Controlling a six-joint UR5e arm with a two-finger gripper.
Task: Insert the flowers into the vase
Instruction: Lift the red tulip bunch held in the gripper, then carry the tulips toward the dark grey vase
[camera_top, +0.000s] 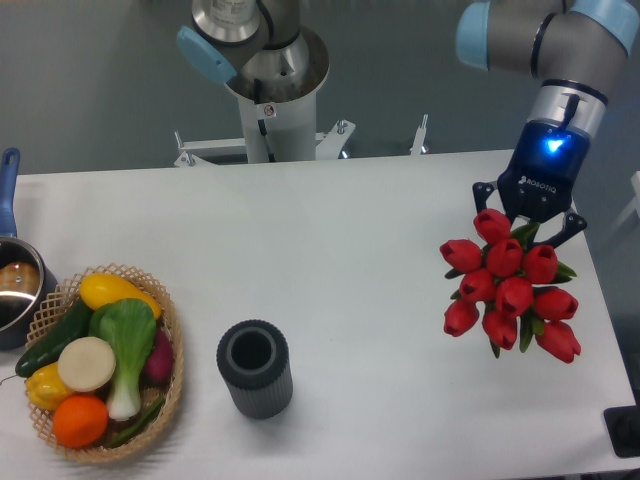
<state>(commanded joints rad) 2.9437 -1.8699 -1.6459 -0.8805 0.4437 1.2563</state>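
At the right side of the table (330, 230), the gripper (529, 222) points toward the front, tilted only partly down, its blue light lit, fingers clamped on the flowers (508, 290). The red tulip heads are held in front of the gripper, bunched and spread wider than the fingers; green leaves show between the heads. Whether the bunch touches the table cannot be told from this view.

The vase (255, 368) stands upright, well apart from the gripper, far to its left and nearer the front edge, mouth open and dark inside. Further left of the vase sits a wicker basket (168, 345) holding vegetables, among them a bok choy (128, 345). A steel pot (15, 285) with blue handle sits at the far left edge, touching the basket rim.
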